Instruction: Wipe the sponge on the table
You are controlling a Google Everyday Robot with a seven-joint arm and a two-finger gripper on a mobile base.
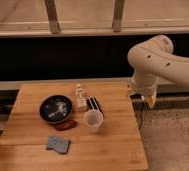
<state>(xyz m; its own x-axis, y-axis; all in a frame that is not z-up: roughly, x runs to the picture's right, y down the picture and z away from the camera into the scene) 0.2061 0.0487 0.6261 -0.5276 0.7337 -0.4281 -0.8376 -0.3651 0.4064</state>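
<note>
The sponge [58, 144], a small flat blue-grey pad, lies on the front left part of the wooden table [113, 145]. My gripper [150, 101] hangs at the end of the white arm, above the table's right edge and far to the right of the sponge. Nothing is seen in it.
A dark bowl [56, 109] sits at left centre with a reddish-brown flat piece [65, 125] at its front. A small white bottle [80, 96], a dark flat item [94, 104] and a white cup [93, 120] stand mid-table. Grey floor lies to the right.
</note>
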